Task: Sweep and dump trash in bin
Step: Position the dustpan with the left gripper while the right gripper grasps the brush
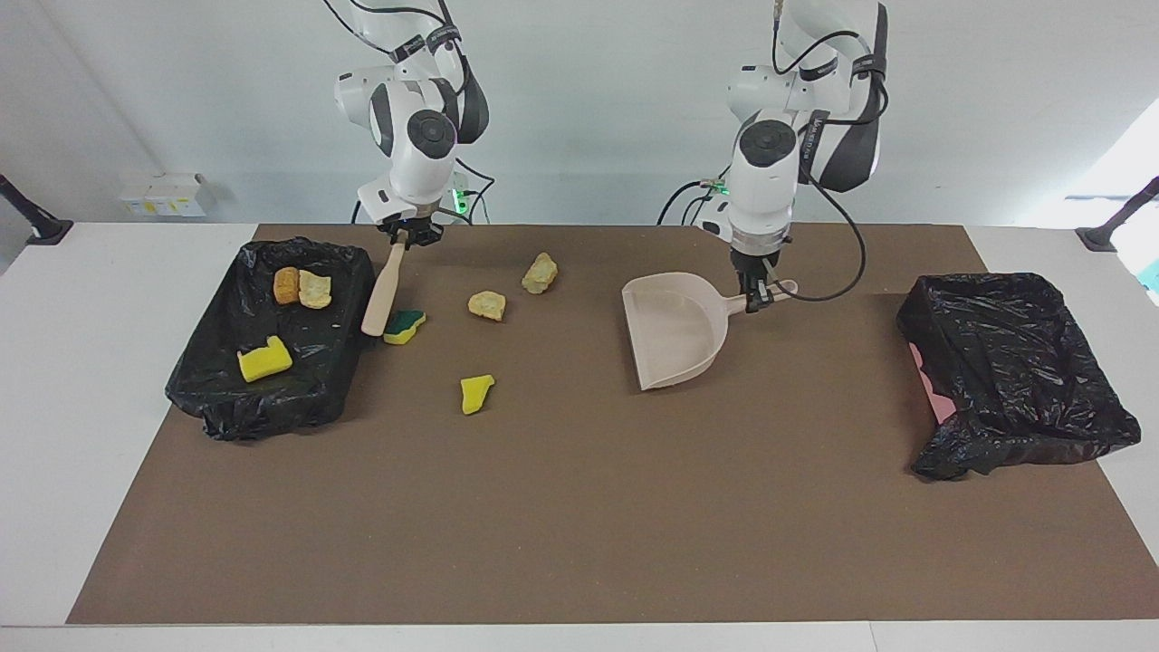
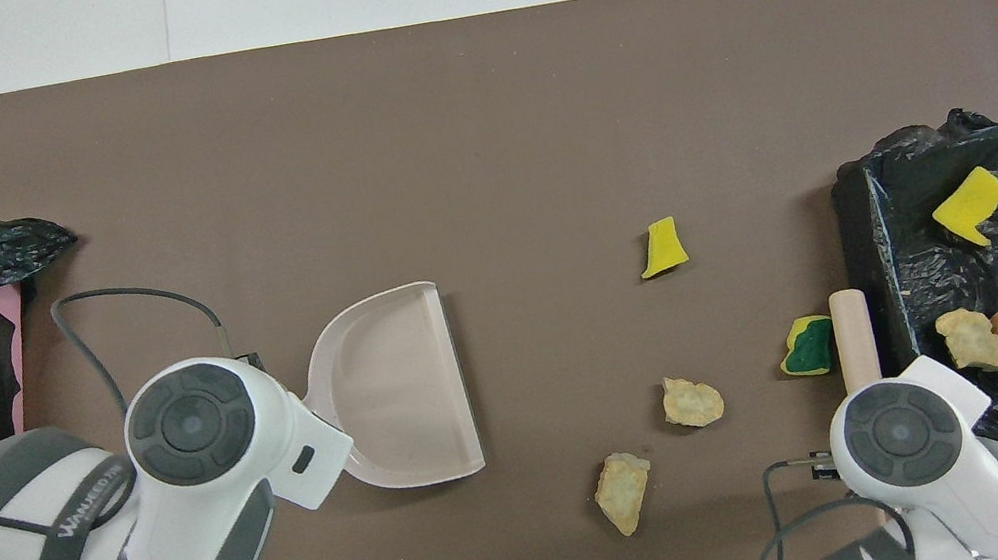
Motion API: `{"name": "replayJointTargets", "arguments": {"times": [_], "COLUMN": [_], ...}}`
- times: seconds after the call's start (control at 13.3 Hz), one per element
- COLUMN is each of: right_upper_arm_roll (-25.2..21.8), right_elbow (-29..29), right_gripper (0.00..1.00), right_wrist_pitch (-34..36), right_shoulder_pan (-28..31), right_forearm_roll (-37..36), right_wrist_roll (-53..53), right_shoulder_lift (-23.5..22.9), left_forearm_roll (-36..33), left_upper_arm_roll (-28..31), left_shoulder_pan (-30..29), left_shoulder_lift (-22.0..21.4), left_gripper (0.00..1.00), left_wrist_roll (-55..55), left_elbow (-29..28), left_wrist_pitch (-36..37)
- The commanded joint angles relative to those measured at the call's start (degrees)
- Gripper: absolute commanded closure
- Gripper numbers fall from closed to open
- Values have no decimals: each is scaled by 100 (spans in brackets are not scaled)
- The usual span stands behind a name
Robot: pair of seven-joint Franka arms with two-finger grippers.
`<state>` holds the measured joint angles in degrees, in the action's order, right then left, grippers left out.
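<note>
We list on the brown mat [image 1: 579, 507]:

- Dustpan [image 1: 675, 330], mid-table; our left gripper [image 1: 759, 294] is clamped on its handle.
- Brush [image 1: 385, 288], tilted, its head touching a green-faced sponge [image 1: 404, 326]; our right gripper [image 1: 409, 234] is clamped on its top.
- Loose scraps: yellow piece [image 1: 476, 393], two tan chunks [image 1: 487, 305] [image 1: 540, 273].
- Bin [image 1: 272, 398] beside the brush: yellow piece [image 1: 264, 359], two tan chunks [image 1: 302, 287].
- Second bin [image 1: 1014, 371] at the left arm's end.
</note>
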<state>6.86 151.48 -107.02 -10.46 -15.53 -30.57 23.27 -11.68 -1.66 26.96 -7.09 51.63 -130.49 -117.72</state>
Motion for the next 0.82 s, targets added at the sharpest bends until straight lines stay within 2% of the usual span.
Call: {"name": "replayJointTargets", "arguments": {"times": [0.0, 0.15, 0.37, 0.75], "right_upper_arm_roll": [35, 35, 44, 53], "right_elbow": [57, 49, -4, -434], "right_gripper": [100, 100, 100, 100], "right_wrist_pitch": [-47, -56, -91, -21], "right_shoulder_pan": [290, 282, -138, -798], "right_forearm_roll": [-11, 347, 1480, 2413], "right_wrist_roll": [900, 1489, 1502, 1255], "right_shoulder_lift": [63, 37, 19, -261], "left_forearm_roll": [-177, -177, -168, -2], "left_upper_arm_roll": [52, 52, 43, 43], "left_shoulder_pan": [405, 827, 1372, 1523], "left_shoulder_lift": [-363, -389, -355, -302], "left_gripper": [100, 100, 100, 100], "left_wrist_roll": [-695, -1458, -2007, -2491], "left_elbow": [-380, -494, -644, -785], "left_wrist_pitch": [275, 293, 241, 4]}}
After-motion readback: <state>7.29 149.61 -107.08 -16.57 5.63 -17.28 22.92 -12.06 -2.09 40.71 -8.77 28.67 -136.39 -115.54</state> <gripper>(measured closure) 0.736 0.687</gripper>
